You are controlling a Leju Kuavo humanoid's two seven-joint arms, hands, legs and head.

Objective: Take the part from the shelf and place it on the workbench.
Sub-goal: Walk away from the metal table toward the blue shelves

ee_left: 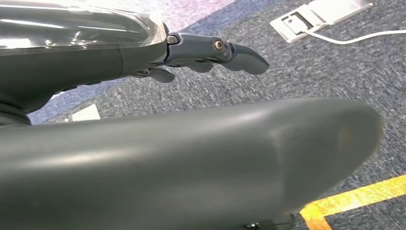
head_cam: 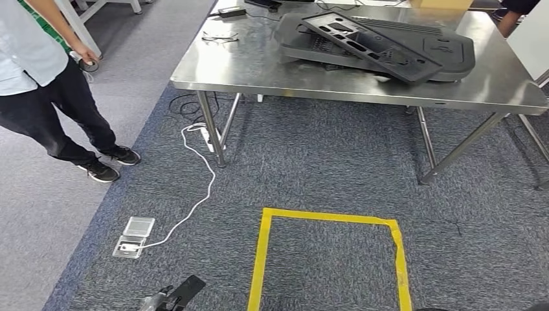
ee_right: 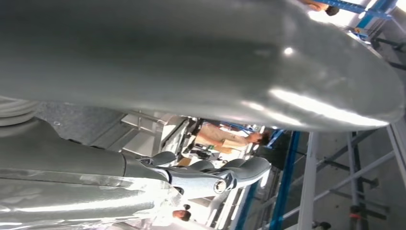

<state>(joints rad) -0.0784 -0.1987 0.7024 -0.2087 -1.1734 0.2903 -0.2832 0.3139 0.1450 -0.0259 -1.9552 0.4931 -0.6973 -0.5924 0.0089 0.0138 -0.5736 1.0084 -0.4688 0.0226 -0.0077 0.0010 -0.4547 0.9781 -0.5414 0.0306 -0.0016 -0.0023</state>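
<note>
Parts (head_cam: 375,40) lie on the desk (head_cam: 259,72); both robot hands (ee_left: 206,50) (ee_right: 210,175) hang spread, empty; next, fetch from the shelf (ee_right: 287,182)

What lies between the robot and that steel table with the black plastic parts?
Nothing visible blocks it: grey carpet with a yellow tape square leads to the steel workbench. The white cable lies off to the left.

- Blue-grey carpet (head_cam: 324,168) covers the floor, with paler grey flooring (head_cam: 39,201) alongside.
- A yellow tape outline (head_cam: 262,256) marks the carpet.
- A white cable (head_cam: 194,201) runs to a floor socket (head_cam: 128,247).
- Blue racking (ee_right: 287,182) stands behind.
</note>
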